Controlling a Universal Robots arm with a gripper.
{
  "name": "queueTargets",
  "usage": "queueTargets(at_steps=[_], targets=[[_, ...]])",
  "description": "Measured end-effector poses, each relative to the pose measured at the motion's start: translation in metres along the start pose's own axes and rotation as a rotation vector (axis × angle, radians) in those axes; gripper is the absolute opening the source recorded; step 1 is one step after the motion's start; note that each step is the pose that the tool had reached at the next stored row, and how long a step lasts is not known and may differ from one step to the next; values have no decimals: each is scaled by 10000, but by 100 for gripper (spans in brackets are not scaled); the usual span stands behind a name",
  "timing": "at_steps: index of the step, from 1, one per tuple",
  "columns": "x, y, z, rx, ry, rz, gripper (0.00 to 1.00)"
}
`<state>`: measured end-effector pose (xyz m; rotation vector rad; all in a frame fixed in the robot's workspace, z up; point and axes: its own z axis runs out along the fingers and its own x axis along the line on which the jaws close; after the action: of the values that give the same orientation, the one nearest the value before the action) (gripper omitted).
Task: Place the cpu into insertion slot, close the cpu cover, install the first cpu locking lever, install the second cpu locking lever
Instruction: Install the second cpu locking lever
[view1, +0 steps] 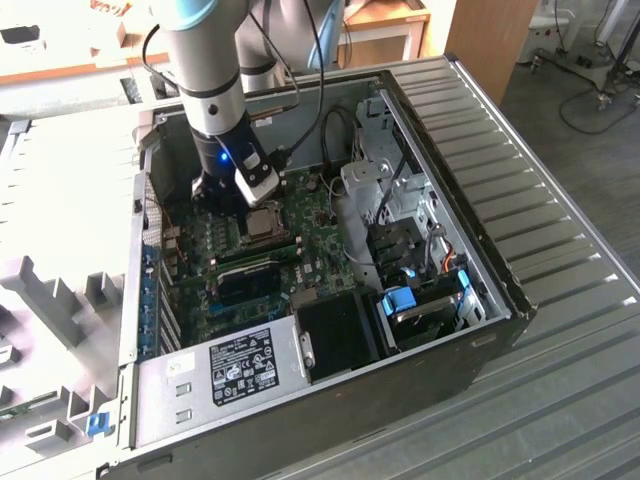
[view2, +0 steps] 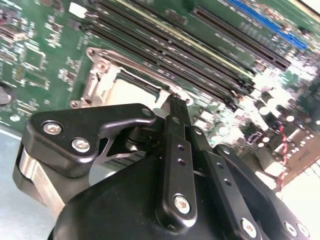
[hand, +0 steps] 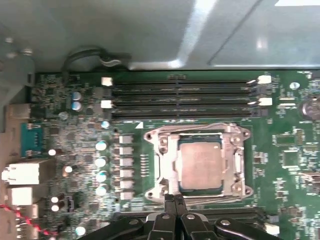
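The cpu (hand: 201, 166) already sat in the insertion slot (hand: 165, 172) with the cpu cover (hand: 235, 165) down around it, while the gripper (hand: 173, 198), fingertips pressed together and empty, hovered at the socket's edge, levers seemingly unfinished.

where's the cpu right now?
The cpu sits in the socket on the motherboard, beside the memory slots; in the first wrist view the shut end effector is at the socket's edge.

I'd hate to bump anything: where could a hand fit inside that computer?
A barer metal strip lies beside the drive cage, toward the motherboard. It is crowded where the robot's hand sits at the cpu cover, next to the memory slots.
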<state>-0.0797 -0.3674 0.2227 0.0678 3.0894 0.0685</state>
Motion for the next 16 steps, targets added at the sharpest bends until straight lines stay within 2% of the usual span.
queueTargets(at_steps=[5,8,11,16], targets=[[-151,11,9,0,0,1,11],[-216,21,14,-1,0,1,11],[-242,49,18,1,0,1,11],[-244,126,23,0,-1,1,11]])
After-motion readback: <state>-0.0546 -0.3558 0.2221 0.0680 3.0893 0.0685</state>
